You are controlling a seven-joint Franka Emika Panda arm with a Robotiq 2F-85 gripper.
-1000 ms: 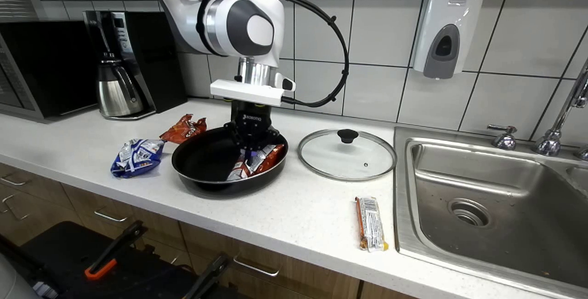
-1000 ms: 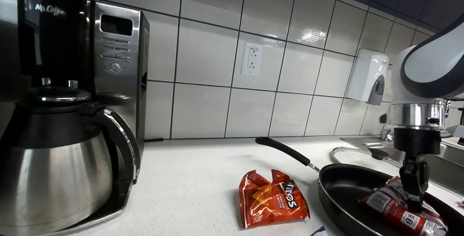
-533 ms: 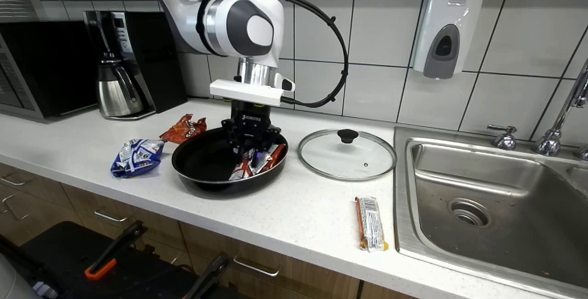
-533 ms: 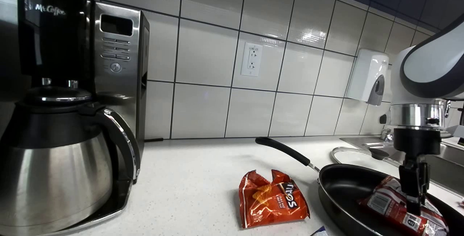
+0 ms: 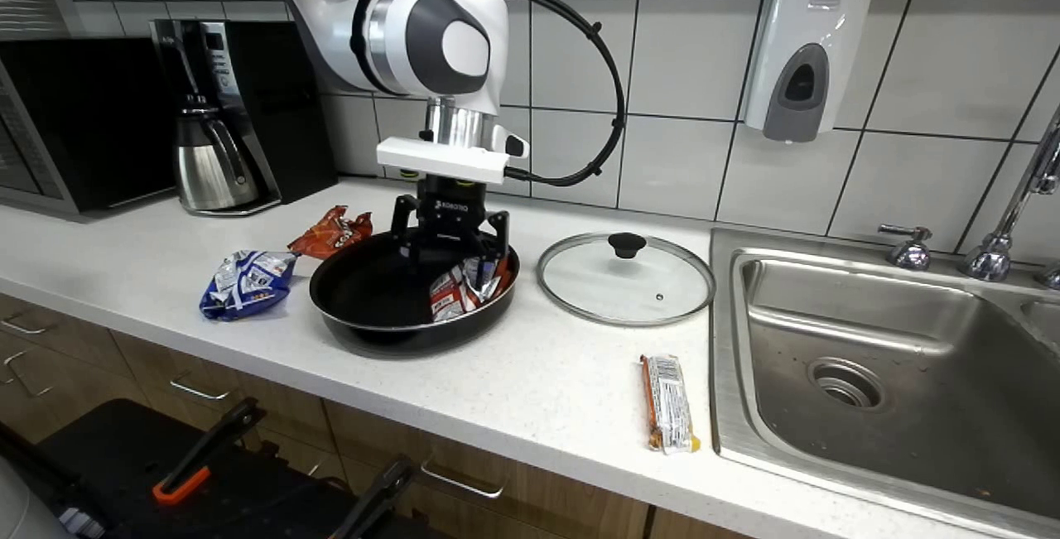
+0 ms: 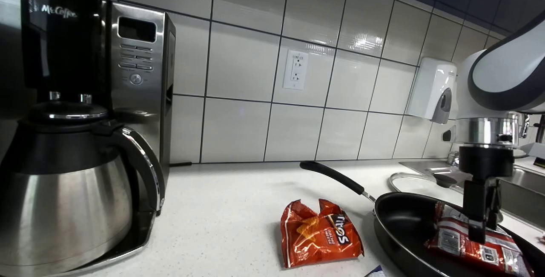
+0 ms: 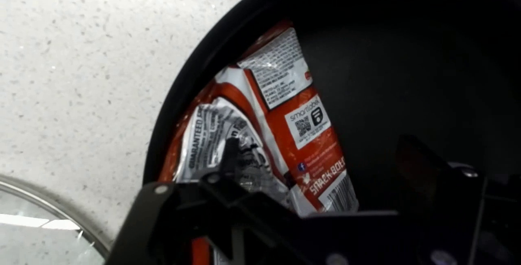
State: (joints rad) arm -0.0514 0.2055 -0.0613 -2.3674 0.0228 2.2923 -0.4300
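Note:
My gripper is open, low over the black frying pan, its two fingers spread wide. A red and silver snack bag lies crumpled against the pan's wall. In the wrist view the same snack bag shows its printed back. One fingertip is over the bag's silver part; whether it touches I cannot tell. The opposite fingertip is over dark pan floor, away from the bag. Nothing is gripped between them. An exterior view shows the bag partly behind a finger.
A glass lid lies beside the pan. Near the sink is a wrapped bar. A blue bag and an orange-red chip bag rest on the counter to the left of the pan. The pan handle points toward the tiled wall, past the coffee maker.
The jaws have gone from shut on the bag to spread wide. The bag has been let go and has shifted slightly in the pan. The arm has risen a little.

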